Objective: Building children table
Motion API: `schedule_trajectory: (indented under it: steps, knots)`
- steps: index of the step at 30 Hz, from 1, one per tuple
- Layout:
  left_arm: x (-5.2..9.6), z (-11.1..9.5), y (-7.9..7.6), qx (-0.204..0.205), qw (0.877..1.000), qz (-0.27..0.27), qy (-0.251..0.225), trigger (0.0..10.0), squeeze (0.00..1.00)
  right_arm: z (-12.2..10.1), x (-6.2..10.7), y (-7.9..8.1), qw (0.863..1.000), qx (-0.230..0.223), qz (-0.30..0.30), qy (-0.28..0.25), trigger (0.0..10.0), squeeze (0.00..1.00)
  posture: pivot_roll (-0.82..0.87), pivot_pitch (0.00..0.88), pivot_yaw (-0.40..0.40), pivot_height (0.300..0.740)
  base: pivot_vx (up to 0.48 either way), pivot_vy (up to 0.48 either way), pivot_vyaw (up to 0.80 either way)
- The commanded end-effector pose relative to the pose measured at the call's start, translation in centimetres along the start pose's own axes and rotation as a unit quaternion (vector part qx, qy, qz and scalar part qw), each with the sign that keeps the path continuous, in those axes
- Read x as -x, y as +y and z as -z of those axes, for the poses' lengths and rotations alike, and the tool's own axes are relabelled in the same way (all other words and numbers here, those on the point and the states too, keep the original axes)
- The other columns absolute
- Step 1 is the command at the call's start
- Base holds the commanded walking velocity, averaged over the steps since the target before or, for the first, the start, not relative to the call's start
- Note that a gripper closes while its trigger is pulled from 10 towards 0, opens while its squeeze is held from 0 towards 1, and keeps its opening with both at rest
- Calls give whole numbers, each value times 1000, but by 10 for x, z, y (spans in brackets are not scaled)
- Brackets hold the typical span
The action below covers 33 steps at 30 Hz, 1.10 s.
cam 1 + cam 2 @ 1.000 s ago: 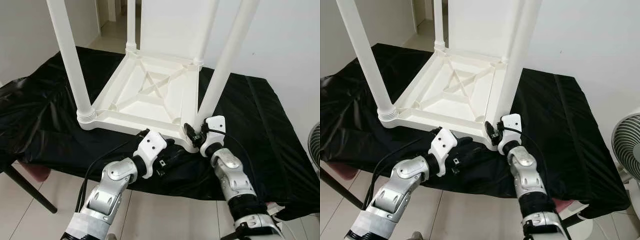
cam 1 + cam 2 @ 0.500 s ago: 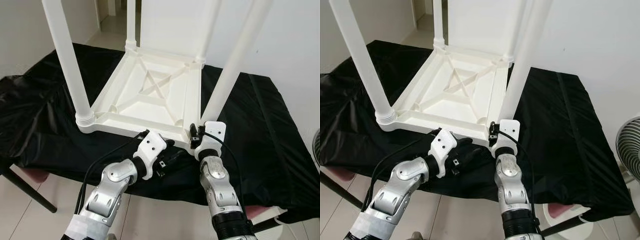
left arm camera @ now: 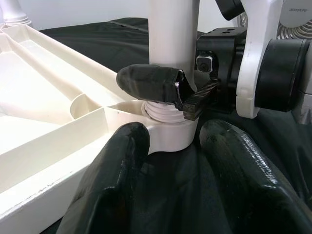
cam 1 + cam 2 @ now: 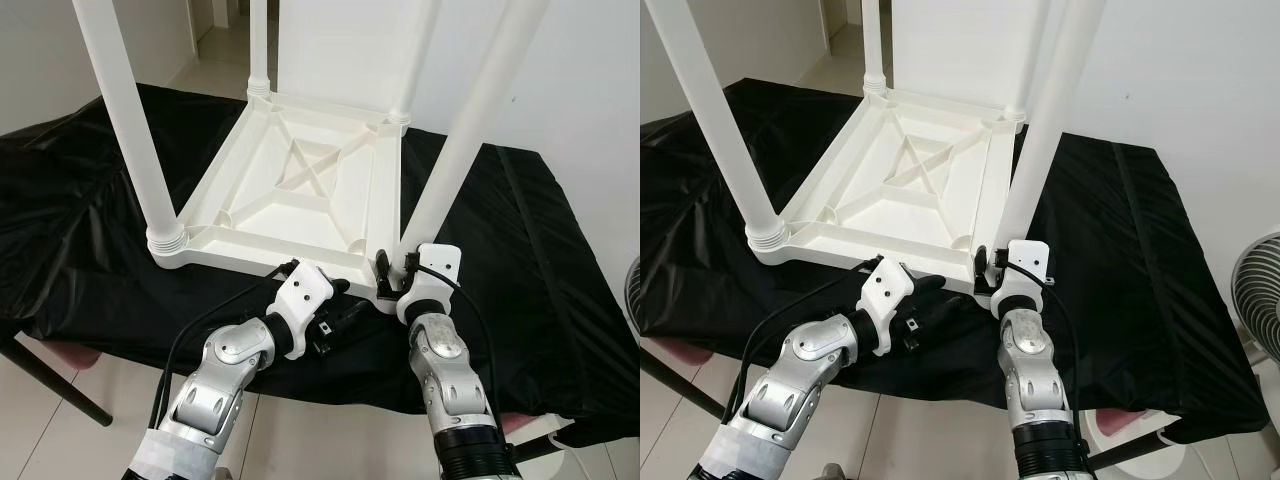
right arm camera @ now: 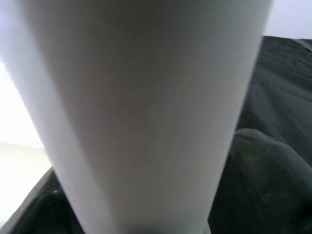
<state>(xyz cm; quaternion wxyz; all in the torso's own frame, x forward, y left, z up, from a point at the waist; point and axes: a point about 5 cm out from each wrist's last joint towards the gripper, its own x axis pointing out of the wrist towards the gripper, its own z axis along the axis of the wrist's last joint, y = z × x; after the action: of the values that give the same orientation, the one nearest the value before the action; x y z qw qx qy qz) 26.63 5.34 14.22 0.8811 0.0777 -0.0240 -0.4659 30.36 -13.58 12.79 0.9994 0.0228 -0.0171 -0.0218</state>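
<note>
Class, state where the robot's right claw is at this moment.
The right claw grips the base of the near-right table leg, at the upturned white table's corner nearest the robot, beside the left claw.

Apart from small print at the top right of the left wrist view, no lettering, label, brand or number can be read anywhere here.

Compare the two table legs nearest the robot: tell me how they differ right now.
The near right leg has the right gripper closed around its base, while the near left leg stands untouched. The near right leg leans rightward toward its top; the near left leg leans leftward. The left gripper sits open below the right leg's corner socket; nothing is near the left leg's. Both are white, round and point upward from the upturned tabletop.
</note>
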Motion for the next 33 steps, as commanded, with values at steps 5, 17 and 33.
schedule_trajectory:
  steps: [5,17,33]
  knots:
    - [-1,2,1,1,1000,-16,4,10000,0,6,-2,-7,997,-5,-74,28,10000,0,107,38,-79,740,0,0,0]
    - [-3,-1,7,-9,1000,-10,4,10000,0,-4,-14,-30,953,92,-287,5,10000,0,111,23,-58,740,0,0,0]
    - [0,-2,10,-15,1000,-16,5,10000,0,0,-35,-31,915,101,-389,36,0,0,138,13,-61,740,0,0,0]
